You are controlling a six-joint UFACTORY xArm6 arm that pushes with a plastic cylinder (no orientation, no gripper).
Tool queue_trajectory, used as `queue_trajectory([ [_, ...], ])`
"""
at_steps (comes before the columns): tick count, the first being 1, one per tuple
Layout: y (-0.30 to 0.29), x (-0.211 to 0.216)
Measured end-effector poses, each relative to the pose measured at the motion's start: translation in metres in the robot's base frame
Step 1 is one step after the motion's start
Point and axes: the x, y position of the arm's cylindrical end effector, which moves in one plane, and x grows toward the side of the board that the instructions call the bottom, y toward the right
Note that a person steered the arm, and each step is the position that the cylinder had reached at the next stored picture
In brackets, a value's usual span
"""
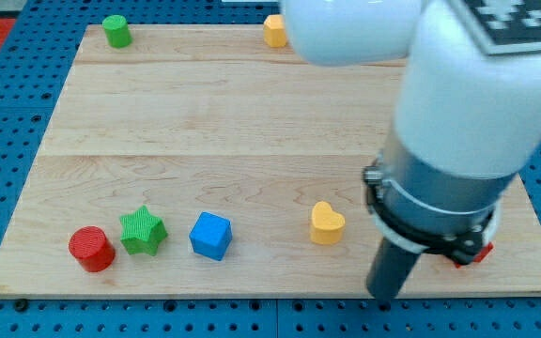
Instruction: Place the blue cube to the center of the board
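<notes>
The blue cube (210, 235) sits near the view's bottom, left of the middle, on the wooden board (214, 122). My rod comes down at the bottom right, and my tip (383, 297) is near the board's bottom edge, well to the right of the blue cube. The yellow heart (327, 223) lies between the cube and my tip. My tip touches no block.
A green star (143, 231) and a red cylinder (91, 249) lie left of the blue cube. A green cylinder (115, 31) is at the top left. A yellow block (274, 30) is at the top edge. A red block (472, 253) is partly hidden behind the arm.
</notes>
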Motion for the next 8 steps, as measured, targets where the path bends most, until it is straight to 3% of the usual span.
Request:
queue_trajectory([
  [3, -0.183, -0.008],
  [5, -0.180, -0.087],
  [6, -0.171, -0.093],
  [7, -0.183, -0.059],
  [8, -0.146, -0.087],
])
